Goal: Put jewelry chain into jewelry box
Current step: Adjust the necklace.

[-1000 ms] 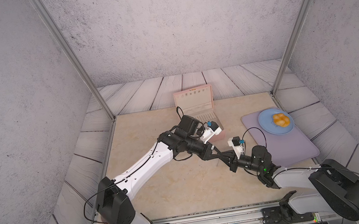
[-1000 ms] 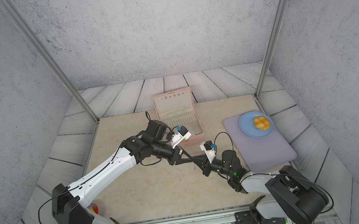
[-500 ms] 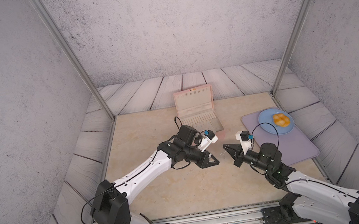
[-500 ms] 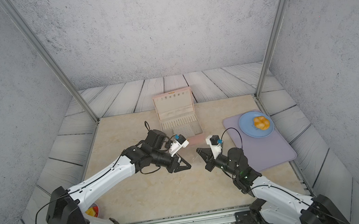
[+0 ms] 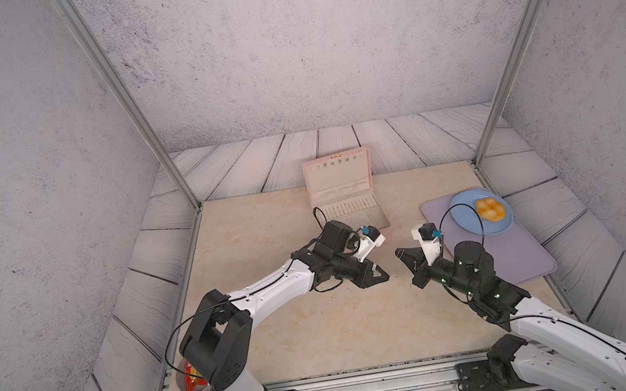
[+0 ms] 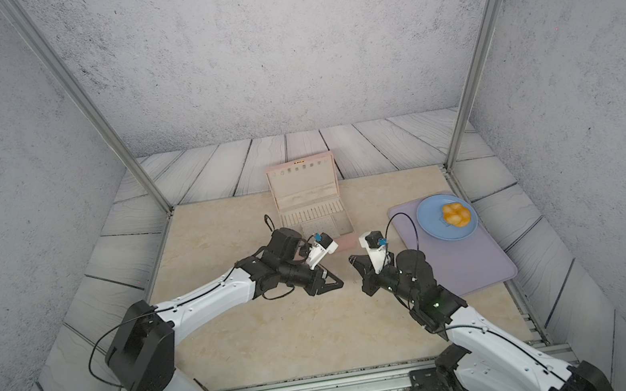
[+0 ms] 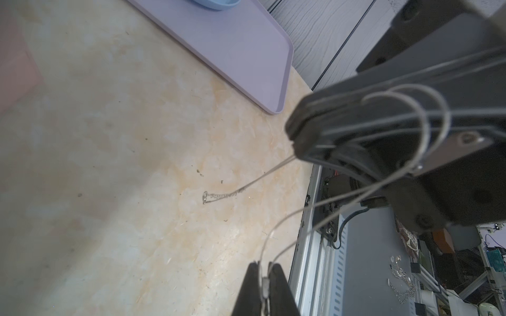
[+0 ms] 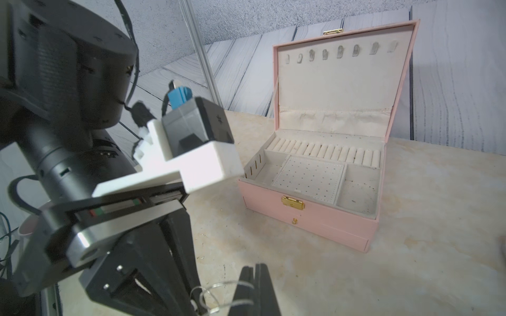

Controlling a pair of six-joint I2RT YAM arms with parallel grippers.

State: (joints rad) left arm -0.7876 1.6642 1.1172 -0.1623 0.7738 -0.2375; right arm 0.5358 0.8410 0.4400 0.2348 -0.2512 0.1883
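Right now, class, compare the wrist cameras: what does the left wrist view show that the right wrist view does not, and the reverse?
Left wrist only: the lilac mat, and the end of the jewelry chain lying on the table. Right wrist only: the jewelry box with raised lid and lined compartments. Both: the table, and the chain pinched by the shut left tool and right tool.

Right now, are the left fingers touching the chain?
Touching. The left wrist view shows the jewelry chain pinched between the fingers of the left gripper.

A blue plate point(image 5: 499, 226) of yellow food point(image 5: 490, 208) sits on a lilac tray point(image 5: 522, 253).
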